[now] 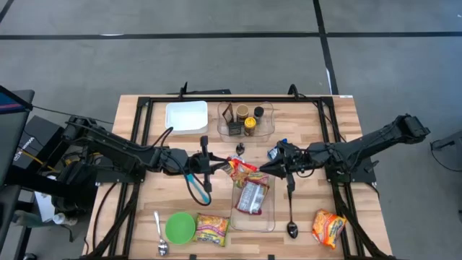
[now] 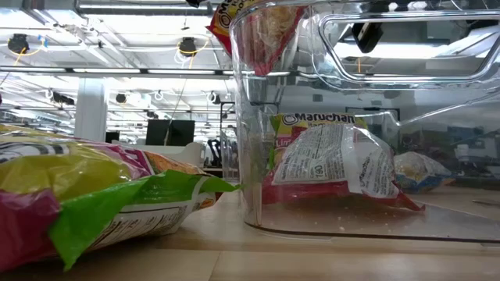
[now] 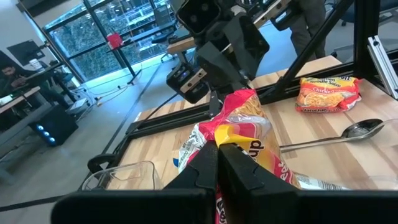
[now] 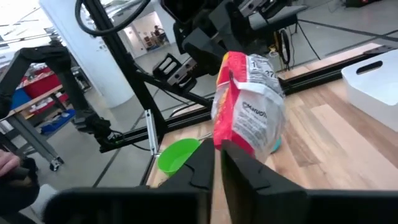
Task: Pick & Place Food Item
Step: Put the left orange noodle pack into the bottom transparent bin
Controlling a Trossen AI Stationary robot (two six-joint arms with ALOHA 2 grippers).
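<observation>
A red and yellow noodle packet (image 1: 242,170) hangs in the air between my two grippers, over the far end of a clear plastic bin (image 1: 268,217). My left gripper (image 1: 219,167) is shut on its left end and my right gripper (image 1: 263,168) is shut on its right end. Another noodle packet (image 1: 253,196) lies flat on the bin's floor; the low view shows it through the clear wall (image 2: 332,164). In the low view the held packet (image 2: 254,31) shows at the top, above the bin's rim. My left gripper (image 3: 217,165) pinches the packet's near end (image 3: 233,142) between its two fingers, coming level from the table's left. The packet is lifted clear of the table and the bin. My right gripper (image 4: 217,163) pinches the packet's opposite end (image 4: 233,146) between its two fingers, coming level from the table's right. Seen from the left wrist, its fingers (image 3: 231,79) sit on the packet's far edge.
A yellow and green packet (image 1: 211,230) and a green bowl (image 1: 180,227) lie at the near left, with a spoon (image 1: 160,235) beside them. An orange packet (image 1: 328,227) and a second spoon (image 1: 291,217) lie at the near right. A white tray (image 1: 186,115) and a bin of jars (image 1: 245,119) stand at the far edge.
</observation>
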